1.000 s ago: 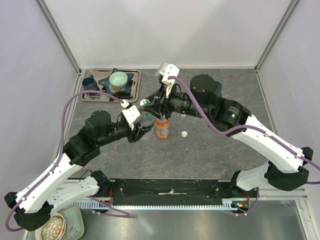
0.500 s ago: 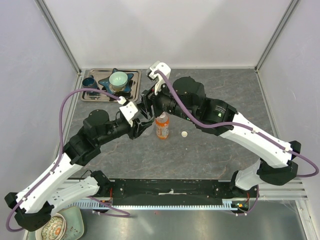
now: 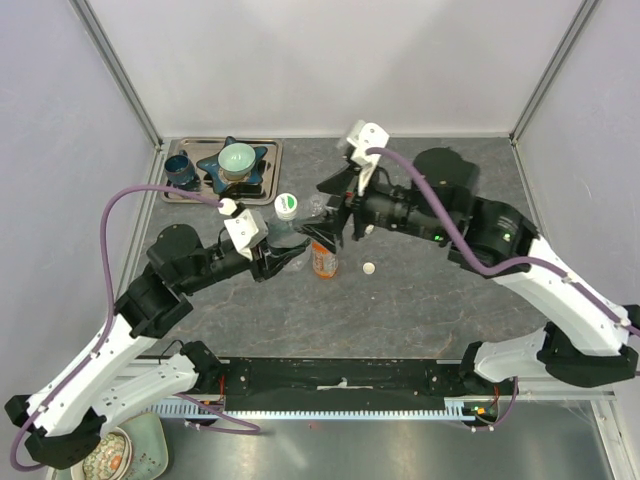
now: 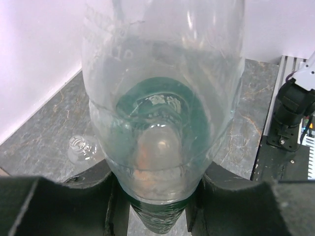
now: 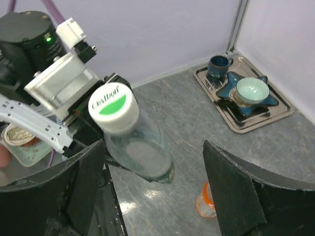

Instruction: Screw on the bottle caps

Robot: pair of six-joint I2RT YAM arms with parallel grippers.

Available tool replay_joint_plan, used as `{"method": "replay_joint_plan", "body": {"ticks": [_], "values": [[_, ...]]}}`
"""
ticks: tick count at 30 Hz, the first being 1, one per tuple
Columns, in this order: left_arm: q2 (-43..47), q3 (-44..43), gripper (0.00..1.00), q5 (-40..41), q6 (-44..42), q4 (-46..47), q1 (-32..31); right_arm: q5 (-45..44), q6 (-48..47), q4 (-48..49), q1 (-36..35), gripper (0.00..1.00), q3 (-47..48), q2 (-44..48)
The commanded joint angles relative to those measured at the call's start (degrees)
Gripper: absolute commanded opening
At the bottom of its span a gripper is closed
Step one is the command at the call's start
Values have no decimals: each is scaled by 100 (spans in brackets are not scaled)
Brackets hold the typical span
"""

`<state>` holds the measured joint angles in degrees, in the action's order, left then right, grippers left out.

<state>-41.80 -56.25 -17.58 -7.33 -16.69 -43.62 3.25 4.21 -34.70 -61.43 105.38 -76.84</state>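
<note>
My left gripper (image 3: 277,252) is shut on the lower body of the clear greenish bottle (image 3: 283,232), which it holds tilted above the table. A white cap with a green top (image 5: 113,105) sits on that bottle's neck. The bottle (image 4: 162,98) fills the left wrist view between the dark fingers (image 4: 54,201). My right gripper (image 5: 157,196) stands open just right of the capped bottle, with nothing between its fingers (image 5: 231,191). The orange bottle (image 3: 324,258) stands uncapped on the table below it. A loose white cap (image 3: 369,268) lies to its right. A small clear bottle (image 4: 81,146) rests on the table.
A metal tray (image 3: 268,150) at the back left holds a dark blue cup (image 3: 179,167) and a pale green bowl (image 3: 238,157) on a blue star-shaped dish. Pale walls close in the left, back and right sides.
My right gripper has let go of the cap on the greenish bottle, opened wide and drawn back to the right. The left arm has raised the bottle slightly.
</note>
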Motion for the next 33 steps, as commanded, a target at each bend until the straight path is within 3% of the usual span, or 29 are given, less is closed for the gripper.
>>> {"method": "replay_joint_plan", "body": {"ticks": [1,6,11,16,21,33], "values": [[119,-97,2,-517,-23,333,55,1555,-614,-178,315,88,44,301],[120,-79,2,-895,74,236,90,2346,-921,-152,500,91,193,275],[76,-44,2,-2098,240,122,99,4065,-1273,182,860,89,535,73],[67,-35,2,-2986,232,-89,99,4877,-1274,481,1053,87,659,-94],[-21,-44,2,-3155,215,-124,99,5545,-844,964,1115,81,641,-314],[-144,-62,2,-3207,215,-54,99,6117,-439,1316,1124,67,729,-710]]}}
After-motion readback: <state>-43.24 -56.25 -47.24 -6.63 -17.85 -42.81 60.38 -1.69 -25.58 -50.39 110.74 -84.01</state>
